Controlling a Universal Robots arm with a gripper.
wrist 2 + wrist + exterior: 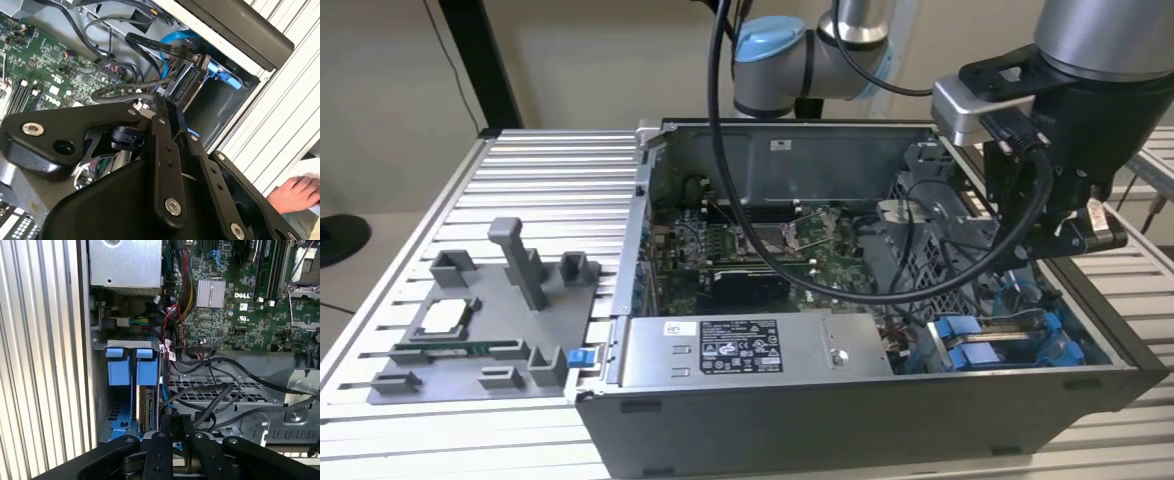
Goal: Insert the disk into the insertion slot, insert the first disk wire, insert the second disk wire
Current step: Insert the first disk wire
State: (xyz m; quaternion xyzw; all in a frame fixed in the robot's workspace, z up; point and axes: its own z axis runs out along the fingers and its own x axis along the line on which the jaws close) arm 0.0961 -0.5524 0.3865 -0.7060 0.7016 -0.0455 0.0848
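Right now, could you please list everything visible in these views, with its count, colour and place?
table: one, silver slatted, under everything
computer case: one, dark grey, open, on the table
motherboard: one, green, inside the case
power-supply box: one, grey, white label, at the case's near wall
blue carriers: two, blue, side by side in the drive bay
cables: several, black, across the drive cage
fixture tray: one, grey, on the table, exterior view's left
person's hand: one, outside the case
arm: one, grey with blue caps, above the case
gripper: one, black, over the drive bay
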